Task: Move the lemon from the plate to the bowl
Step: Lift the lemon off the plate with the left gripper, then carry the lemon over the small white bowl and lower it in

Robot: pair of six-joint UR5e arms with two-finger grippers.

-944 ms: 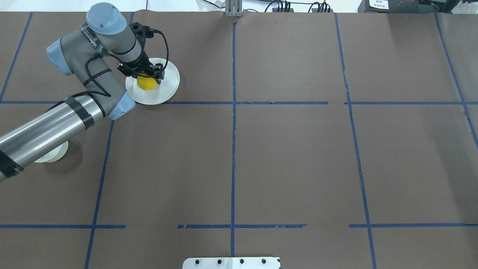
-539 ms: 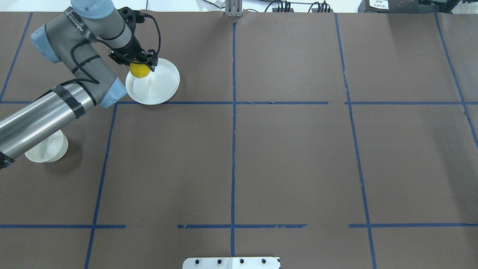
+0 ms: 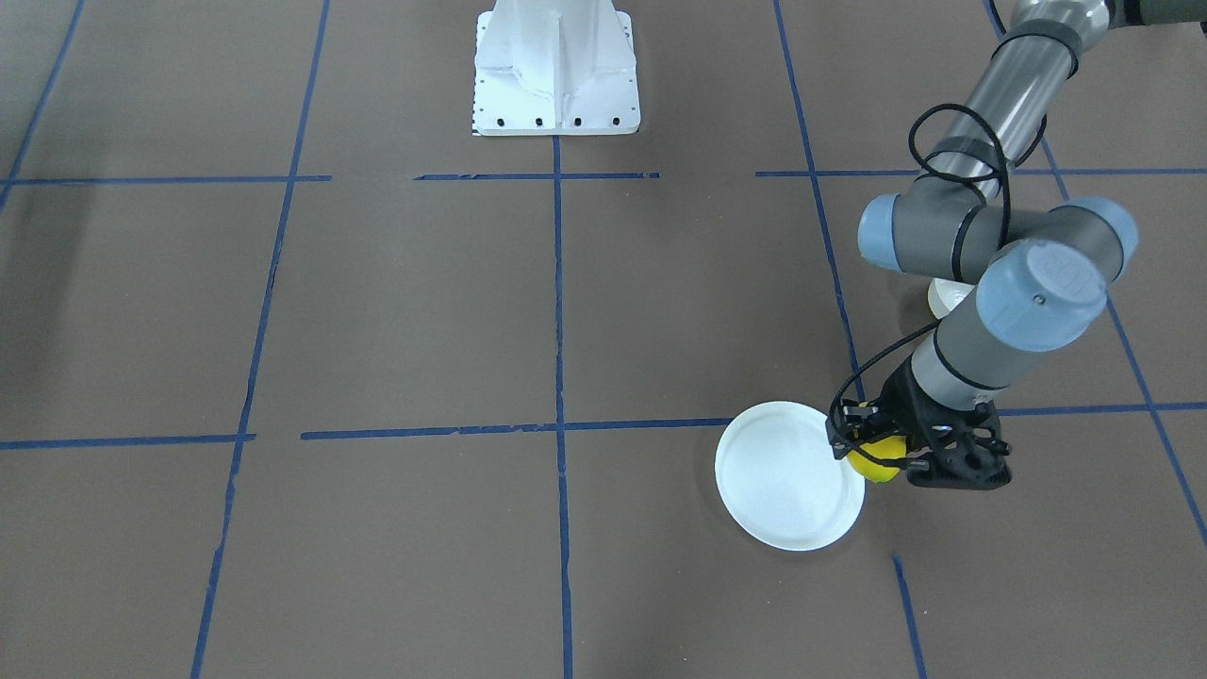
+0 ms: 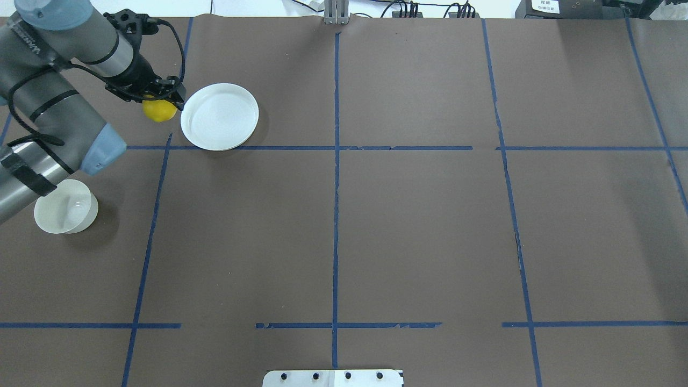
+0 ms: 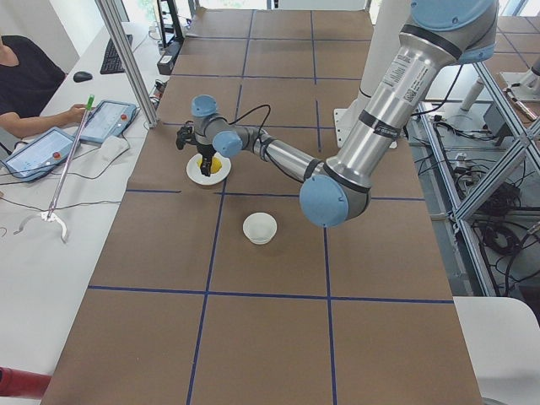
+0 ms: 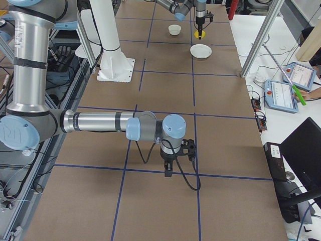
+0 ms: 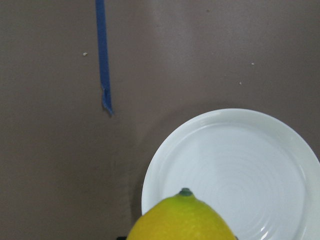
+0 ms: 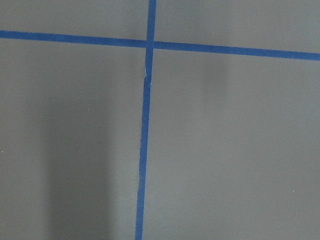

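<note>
Since the small, smooth, bright yellow oval lemon (image 4: 157, 112) is pinched between the fingers of the left gripper (image 4: 160, 105), the step in hand is judged to be the carry to the bowl. The fruit hangs in the air just beside the rim of the flat round white plate (image 4: 219, 116), on the robot's left side of it, over the table cover. It is well apart from the small deep off-white bowl (image 4: 64, 215), which stands nearer the robot's base.

Recommendations:
- Hold the carrying height, so that fruit and fingertips pass above the bowl's upright wall.
- Centre the fruit over the bowl's mouth before descending.
- Lower it well inside before the fingers part; an oval fruit let go from height is likely to bounce or roll out.
- Avoid sharp swings, as a smooth curved skin gives the pads little purchase.

Materials noted:
- The lemon has a faintly pitted skin and a tiny dark green tip, seen in the left wrist view.
- The plate has a low raised rim, with fine concentric rings on its face.
- The bowl is glossy inside and looks light, so it may slide if knocked.
- The cover is matt brown paper (image 4: 419, 226), gridded with blue tape (image 4: 335, 215).

The right gripper (image 6: 169, 168) points down at the paper, far from the work. Whether its fingers are spread or together cannot be told.
</note>
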